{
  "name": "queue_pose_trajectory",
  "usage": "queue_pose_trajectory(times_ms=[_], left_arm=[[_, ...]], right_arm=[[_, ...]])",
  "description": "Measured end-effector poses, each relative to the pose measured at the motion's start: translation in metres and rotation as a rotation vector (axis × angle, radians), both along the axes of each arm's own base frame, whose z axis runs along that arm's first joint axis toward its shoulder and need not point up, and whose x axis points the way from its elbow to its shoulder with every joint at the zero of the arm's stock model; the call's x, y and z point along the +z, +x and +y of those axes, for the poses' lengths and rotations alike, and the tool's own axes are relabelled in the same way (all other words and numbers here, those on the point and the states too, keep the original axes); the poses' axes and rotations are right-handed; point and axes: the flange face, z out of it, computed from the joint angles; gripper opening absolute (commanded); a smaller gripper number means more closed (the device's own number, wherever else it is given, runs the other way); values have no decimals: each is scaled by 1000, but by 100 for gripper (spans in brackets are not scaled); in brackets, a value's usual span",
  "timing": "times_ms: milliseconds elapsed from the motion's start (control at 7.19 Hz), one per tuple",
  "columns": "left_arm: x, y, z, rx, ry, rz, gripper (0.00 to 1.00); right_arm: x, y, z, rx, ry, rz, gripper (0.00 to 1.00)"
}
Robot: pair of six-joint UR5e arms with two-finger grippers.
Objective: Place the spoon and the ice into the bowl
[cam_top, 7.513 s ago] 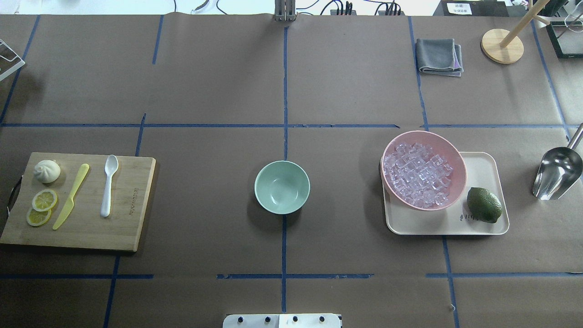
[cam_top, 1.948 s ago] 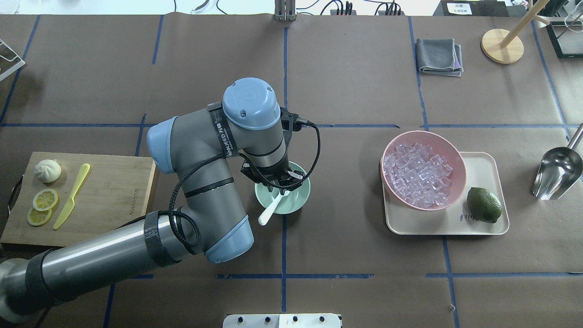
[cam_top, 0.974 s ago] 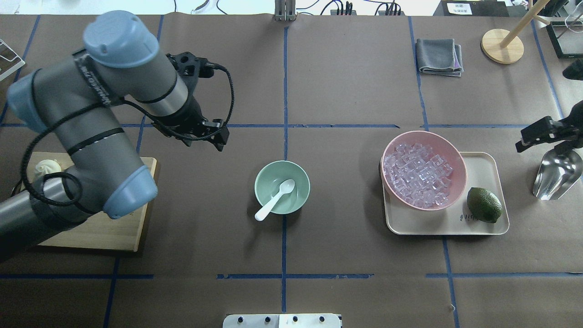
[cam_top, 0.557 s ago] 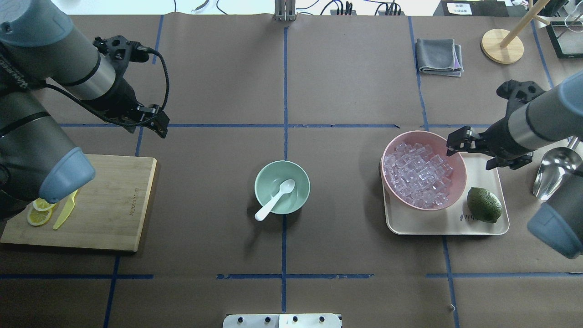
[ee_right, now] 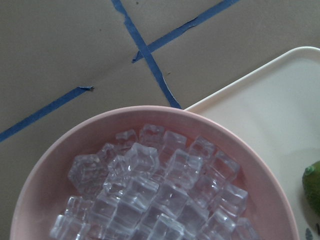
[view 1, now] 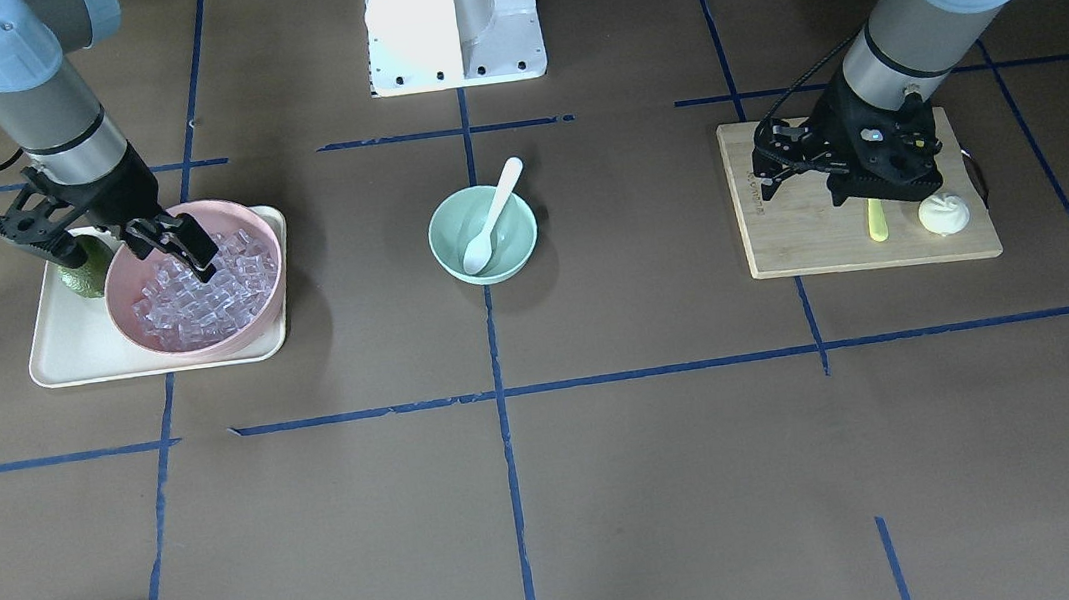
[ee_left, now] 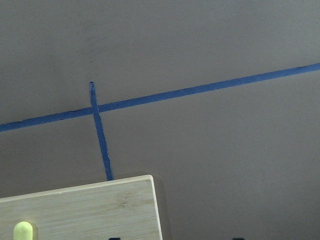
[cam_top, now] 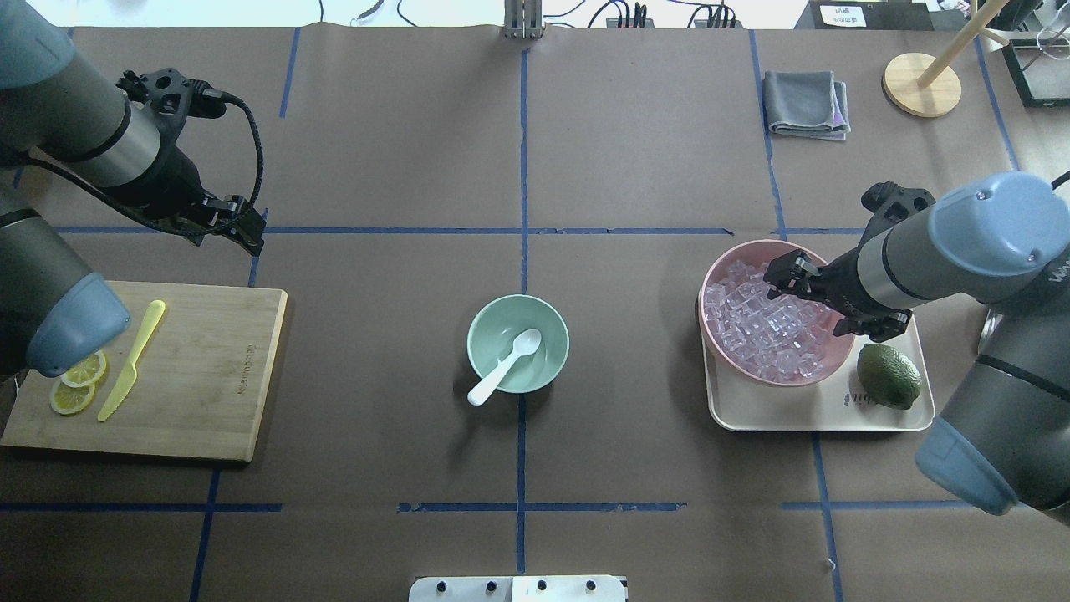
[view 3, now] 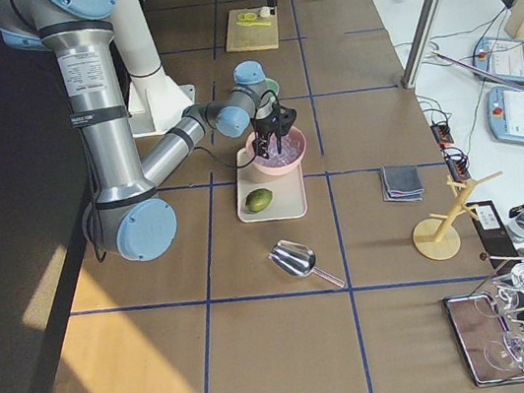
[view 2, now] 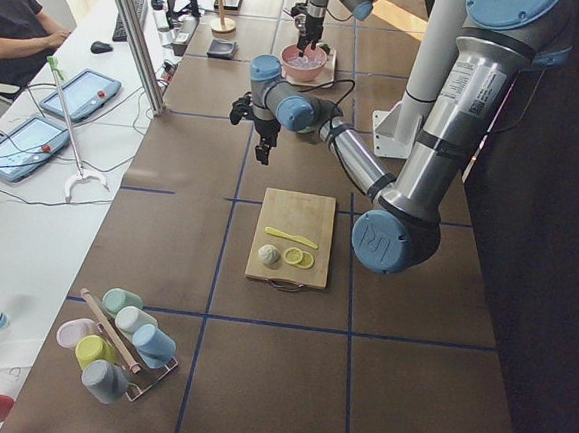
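While white spoon [cam_top: 504,374] rests in mint bowl [cam_top: 485,331], right end effector [cam_top: 825,298] gapes wide above glassy ice [cam_top: 756,328].

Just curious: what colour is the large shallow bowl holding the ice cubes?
The large shallow bowl is pale pink, clearest in the right wrist-mounted view.

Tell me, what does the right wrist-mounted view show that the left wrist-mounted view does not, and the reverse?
Only the right wrist view shows the ice heaped in the pink bowl, the cream tray under it and an edge of the lime. Only the left wrist view shows a corner of the cutting board and the yellow knife's handle end. Both show brown table paper crossed by blue tape.
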Motion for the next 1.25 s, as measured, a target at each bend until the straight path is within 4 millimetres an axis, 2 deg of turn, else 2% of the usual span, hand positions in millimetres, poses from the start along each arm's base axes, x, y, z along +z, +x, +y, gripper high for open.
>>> queue_pose_trajectory(times_ms=[139,278,557,696,1113,1252], left_arm=[[0,0,0,0,1,0,82],[0,-1,0,-1,1,0,83],[-1,-1,1,-1,3,2,84],[-2,-2,1,-1,5,3,84],[-1,-4,4,-1,5,4,84],[0,-7,8,0,5,4,84]], right_arm=[[4,-8,0,2,-1,12,89],[5,-13,0,0,-1,16,77],[6,-16,0,-1,-3,19,20],[6,-16,0,-1,-3,19,2],[-1,-14,1,-2,5,5,0],[-13,-9,3,-3,17,-16,0]])
